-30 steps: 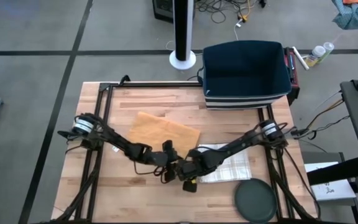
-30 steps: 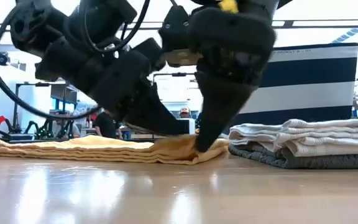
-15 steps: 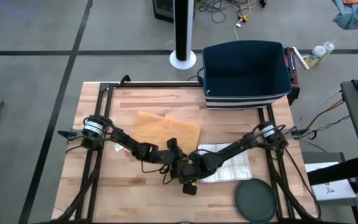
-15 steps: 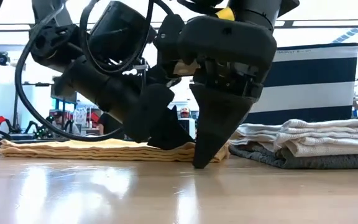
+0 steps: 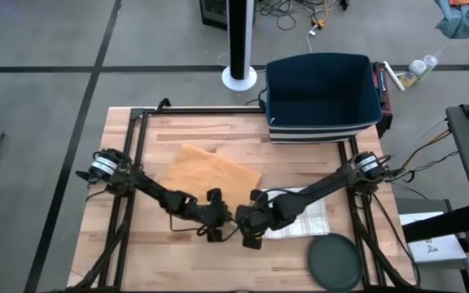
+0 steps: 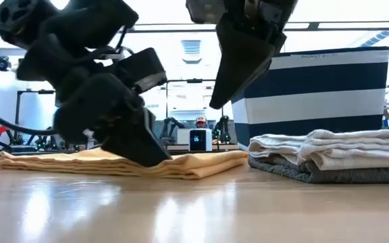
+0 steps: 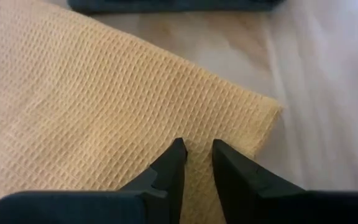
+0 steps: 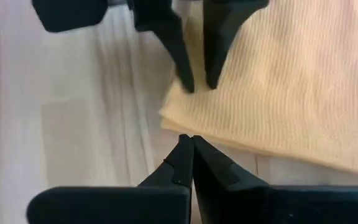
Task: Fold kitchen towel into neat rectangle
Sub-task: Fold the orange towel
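The yellow waffle-weave towel [image 5: 214,171] lies folded in several flat layers on the wooden table [image 5: 137,252]; the low view shows its stacked edges [image 6: 80,162]. My left gripper [image 7: 197,146] slants down onto the towel close to its near right corner, with a narrow gap between its fingers. It also shows in the right wrist view [image 8: 197,84] and the low view [image 6: 154,158]. My right gripper [image 8: 191,139] is shut and hangs above the table beside that corner [image 6: 216,101], holding nothing. My left gripper sets its two fingertips [image 7: 178,149] on the towel's top layer, a little in from the near right corner [image 7: 257,121]. The fingers slant down from the table's near left. No cloth is gathered between them. The towel lies flat on the table.
A stack of folded grey and white towels [image 6: 329,155] lies just right of the yellow towel [image 5: 304,213]. A navy striped basket [image 5: 322,94] stands at the far right edge. A dark round disc [image 5: 335,264] sits at the near right corner.
My right gripper, shut throughout, has risen off the towel's near right corner and now hangs clear above it. My left gripper has drawn back toward the table's left and near side and sits lower on the towel. The corner lies flat and uncovered.
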### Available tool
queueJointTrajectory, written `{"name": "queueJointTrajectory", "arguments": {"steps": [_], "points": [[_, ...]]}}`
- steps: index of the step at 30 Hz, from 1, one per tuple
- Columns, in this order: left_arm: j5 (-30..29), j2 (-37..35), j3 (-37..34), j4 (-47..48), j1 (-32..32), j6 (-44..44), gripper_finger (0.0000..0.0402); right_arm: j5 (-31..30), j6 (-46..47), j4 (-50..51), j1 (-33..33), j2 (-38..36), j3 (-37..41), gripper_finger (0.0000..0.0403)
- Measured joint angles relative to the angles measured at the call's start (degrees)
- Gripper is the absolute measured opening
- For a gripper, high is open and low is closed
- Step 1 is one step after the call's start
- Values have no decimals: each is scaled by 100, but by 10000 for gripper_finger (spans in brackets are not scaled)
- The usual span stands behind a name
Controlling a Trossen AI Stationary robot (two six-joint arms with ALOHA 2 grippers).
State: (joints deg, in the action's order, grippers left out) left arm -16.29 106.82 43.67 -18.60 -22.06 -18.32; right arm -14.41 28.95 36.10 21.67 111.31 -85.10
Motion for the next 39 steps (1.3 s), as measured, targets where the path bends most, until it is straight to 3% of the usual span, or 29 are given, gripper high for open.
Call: {"name": "queueJointTrajectory", "arguments": {"steps": [9, 16, 22, 32, 39], "points": [[695, -495, -189, 409, -1313, -464, 75, -62, 48, -55, 48, 68, 6, 0], [-154, -1631, -336, 1578, -2031, -1143, 75, 223, -499, -55, 224, 66, 14, 0], [-852, -2160, -726, 1302, -2151, -1439, 75, 264, -639, -178, 306, 193, 200, 9], [-1031, -2190, -877, 1043, -2142, -1546, 75, 51, -1127, -103, 268, 520, 227, 95], [-1174, -2181, -892, 1050, -2140, -1555, 75, -678, -1611, 43, 373, 518, 282, 139]]}}
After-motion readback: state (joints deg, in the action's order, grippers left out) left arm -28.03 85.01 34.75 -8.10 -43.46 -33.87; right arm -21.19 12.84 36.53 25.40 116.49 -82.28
